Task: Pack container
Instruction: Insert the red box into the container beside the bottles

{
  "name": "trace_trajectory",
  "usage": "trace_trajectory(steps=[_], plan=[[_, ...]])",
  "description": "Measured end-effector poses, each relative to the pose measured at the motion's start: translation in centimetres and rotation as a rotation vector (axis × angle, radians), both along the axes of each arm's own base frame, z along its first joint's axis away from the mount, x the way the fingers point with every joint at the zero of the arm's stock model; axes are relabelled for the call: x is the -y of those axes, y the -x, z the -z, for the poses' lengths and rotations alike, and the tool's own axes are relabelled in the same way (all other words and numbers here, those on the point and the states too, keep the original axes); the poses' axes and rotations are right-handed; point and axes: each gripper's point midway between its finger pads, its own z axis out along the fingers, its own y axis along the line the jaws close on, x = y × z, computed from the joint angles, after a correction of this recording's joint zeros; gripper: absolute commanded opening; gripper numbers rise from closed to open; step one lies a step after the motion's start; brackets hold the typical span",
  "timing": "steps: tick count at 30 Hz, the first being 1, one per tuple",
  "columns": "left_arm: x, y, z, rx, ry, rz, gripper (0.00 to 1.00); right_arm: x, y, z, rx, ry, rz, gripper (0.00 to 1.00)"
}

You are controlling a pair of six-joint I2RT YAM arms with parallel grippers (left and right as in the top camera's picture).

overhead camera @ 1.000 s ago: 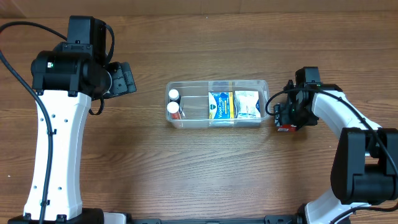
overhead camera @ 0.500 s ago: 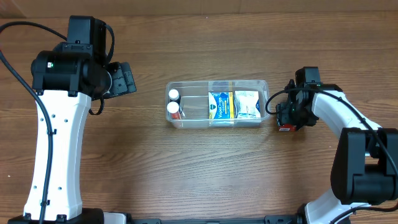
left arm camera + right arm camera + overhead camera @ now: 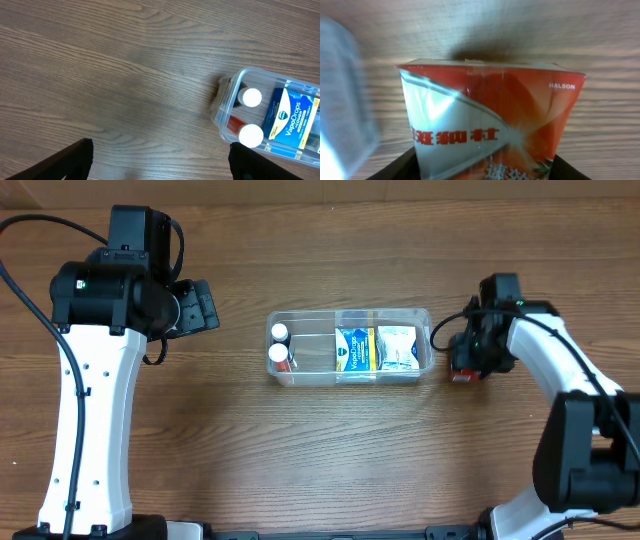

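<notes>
Your right gripper [image 3: 466, 366] sits just off the right end of the clear, shallow rectangular plastic container [image 3: 350, 314] in the overhead view. It is closed around a small red and silver cardboard box [image 3: 460, 377], which is outside the container, near its right wall but apart from it. The container lies lengthwise at the middle of the brown wooden table [image 3: 320, 460]. Inside it you have two white-capped bottles [image 3: 279, 332] at the left end, a blue and yellow VapoDrops box [image 3: 352, 348] past the middle, and a pale green and white packet [image 3: 397, 347] just to the right of that box. Your left gripper [image 3: 207, 308] hangs well to the left of the container, over bare wood.

From the left wrist camera, the two black fingers [image 3: 75, 160] show at the lower corners, spread wide with only table between them. The container's left end comes in at the right edge, showing both bottle caps and the VapoDrops box beside them.

From the right wrist camera, the red and silver cardboard box fills the frame, upright, its lower sides clamped between the dark fingers [image 3: 395, 170]. It carries red characters on the silver panel and small white lettering at the upper right. The container's wall is a pale blur at the left edge, clear of the box. You cannot tell whether the box rests on the table.
</notes>
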Motion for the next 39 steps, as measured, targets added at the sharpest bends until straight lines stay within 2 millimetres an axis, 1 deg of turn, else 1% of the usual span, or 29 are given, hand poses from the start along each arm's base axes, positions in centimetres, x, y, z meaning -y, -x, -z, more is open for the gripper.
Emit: trace_trajectory(steps=[1,2,5,6,7,9,11,12,13,15,16,17,18,20,22,23,24,26,28,31,32,34,38,39], plan=[[0.0,0.0,0.0,0.000,0.000,0.000,0.88,0.0,-0.5,-1.5,0.027,0.000,0.001,0.60],[0.0,0.0,0.0,0.000,0.000,0.000,0.88,0.0,-1.2,-3.5,0.069,0.001,0.000,0.59],[0.0,0.0,0.0,0.000,0.000,0.000,0.88,-0.3,-2.0,-9.1,0.164,0.000,0.009,0.56],[0.0,0.0,0.0,0.000,0.000,0.000,0.88,-0.8,-2.2,-11.4,0.211,-0.004,0.015,0.55],[0.0,0.0,0.0,0.000,0.000,0.000,0.88,-1.6,-2.2,-13.9,0.261,-0.013,0.012,0.54],[0.0,0.0,0.0,0.000,0.000,0.000,0.88,-3.3,-2.1,-16.9,0.333,-0.030,0.004,0.54],[0.0,0.0,0.0,0.000,0.000,0.000,0.88,-6.1,-1.6,-19.1,0.390,-0.063,-0.032,0.54],[0.0,0.0,0.0,0.000,0.000,0.000,0.88,-8.0,-1.1,-19.8,0.405,-0.085,-0.063,0.54],[0.0,0.0,0.0,0.000,0.000,0.000,0.88,-9.5,-0.7,-20.0,0.408,-0.105,-0.083,0.54],[0.0,0.0,0.0,0.000,0.000,0.000,0.88,-12.7,0.0,-20.0,0.404,-0.144,-0.122,0.54],[0.0,0.0,0.0,0.000,0.000,0.000,0.88,-13.8,0.1,-19.9,0.405,-0.159,-0.133,0.54],[0.0,0.0,0.0,0.000,0.000,0.000,0.88,-15.4,0.2,-19.9,0.411,-0.177,-0.155,0.54],[0.0,0.0,0.0,0.000,0.000,0.000,0.89,-17.5,0.2,-19.8,0.419,-0.203,-0.186,0.54],[0.0,0.0,0.0,0.000,0.000,0.000,0.88,-20.4,0.5,-19.3,0.416,-0.232,-0.224,0.54],[0.0,0.0,0.0,0.000,0.000,0.000,0.88,-22.1,0.6,-18.4,0.396,-0.249,-0.231,0.54],[0.0,0.0,0.0,0.000,0.000,0.000,0.88,-23.0,0.6,-17.7,0.379,-0.256,-0.227,0.55],[0.0,0.0,0.0,0.000,0.000,0.000,0.88,-24.2,0.5,-16.2,0.346,-0.258,-0.216,0.55],[0.0,0.0,0.0,0.000,0.000,0.000,0.88,-25.4,0.1,-14.2,0.307,-0.253,-0.204,0.55],[0.0,0.0,0.0,0.000,0.000,0.000,0.88,-26.9,-0.2,-11.9,0.275,-0.250,-0.206,0.58],[0.0,0.0,0.0,0.000,0.000,0.000,0.88,-28.8,-0.1,-8.3,0.214,-0.229,-0.227,0.58],[0.0,0.0,0.0,0.000,0.000,0.000,0.88,-29.2,0.0,-7.5,0.200,-0.225,-0.232,0.59],[0.0,0.0,0.0,0.000,0.000,0.000,0.88,-29.5,0.1,-6.2,0.175,-0.213,-0.232,0.59],[0.0,0.0,0.0,0.000,0.000,0.000,0.88,-29.4,0.0,-4.9,0.150,-0.198,-0.224,0.59],[0.0,0.0,0.0,0.000,0.000,0.000,0.88,-29.5,0.0,-4.5,0.144,-0.194,-0.224,0.61]])
